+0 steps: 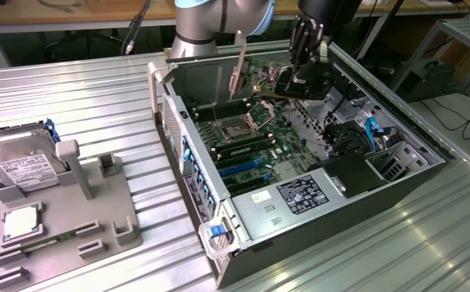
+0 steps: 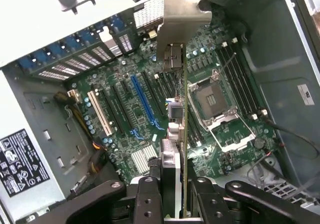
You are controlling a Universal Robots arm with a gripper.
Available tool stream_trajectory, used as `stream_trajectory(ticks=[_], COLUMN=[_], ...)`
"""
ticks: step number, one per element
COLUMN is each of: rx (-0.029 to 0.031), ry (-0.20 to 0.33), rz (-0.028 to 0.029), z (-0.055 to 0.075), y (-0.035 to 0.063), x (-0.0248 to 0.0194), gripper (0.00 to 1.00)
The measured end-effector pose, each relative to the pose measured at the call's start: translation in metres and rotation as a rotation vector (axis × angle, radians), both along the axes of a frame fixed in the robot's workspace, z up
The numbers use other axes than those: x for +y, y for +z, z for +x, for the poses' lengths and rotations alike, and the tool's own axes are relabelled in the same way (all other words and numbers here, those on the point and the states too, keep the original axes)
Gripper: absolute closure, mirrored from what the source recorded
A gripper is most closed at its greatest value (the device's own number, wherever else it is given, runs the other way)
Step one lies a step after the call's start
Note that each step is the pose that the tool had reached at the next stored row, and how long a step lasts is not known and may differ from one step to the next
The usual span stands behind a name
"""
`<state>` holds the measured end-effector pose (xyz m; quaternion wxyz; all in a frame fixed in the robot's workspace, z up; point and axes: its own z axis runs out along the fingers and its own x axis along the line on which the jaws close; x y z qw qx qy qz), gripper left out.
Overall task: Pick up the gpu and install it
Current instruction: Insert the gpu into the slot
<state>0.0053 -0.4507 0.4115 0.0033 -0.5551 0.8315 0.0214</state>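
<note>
**A:** Position of the gpu (image 1: 304, 90)?
**B:** You're holding it in the air over the open computer case (image 1: 194, 73). It is above the motherboard (image 1: 251, 146) and clear of its slots, stood on edge.
**A:** Long axis?
**B:** Roughly level. It runs from your gripper (image 1: 307, 73) toward the exterior view's left. The silver bracket (image 1: 239, 64) is at the far end and points at the case's slotted rear wall (image 2: 75, 67).
**A:** Gripper?
**B:** Narrowed onto the gpu's end opposite the bracket, with one finger on either face.
</note>
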Motion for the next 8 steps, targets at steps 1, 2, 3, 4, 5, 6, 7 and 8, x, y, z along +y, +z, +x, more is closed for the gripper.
stream_trajectory(ticks=[1, 2, 3, 4, 5, 6, 7, 8], rx=[-0.0001, -0.0003, -0.0004, -0.0006, -0.0009, -0.0011, -0.0014, -0.0017], ry=[0.019, 0.038, 0.056, 0.074, 0.093, 0.111, 0.128, 0.148], rz=[0.0, 0.0, 0.0, 0.0, 0.0, 0.0, 0.0, 0.0], z=[0.0, 0.0, 0.0, 0.0, 0.0, 0.0, 0.0, 0.0], y=[0.0, 0.0, -0.0001, -0.0002, -0.0002, -0.0002, -0.0002, -0.0003], x=[0.0, 0.0, 0.0, 0.0, 0.0, 0.0, 0.0, 0.0], gripper=[0.72, 0.72, 0.72, 0.72, 0.72, 0.72, 0.72, 0.72])
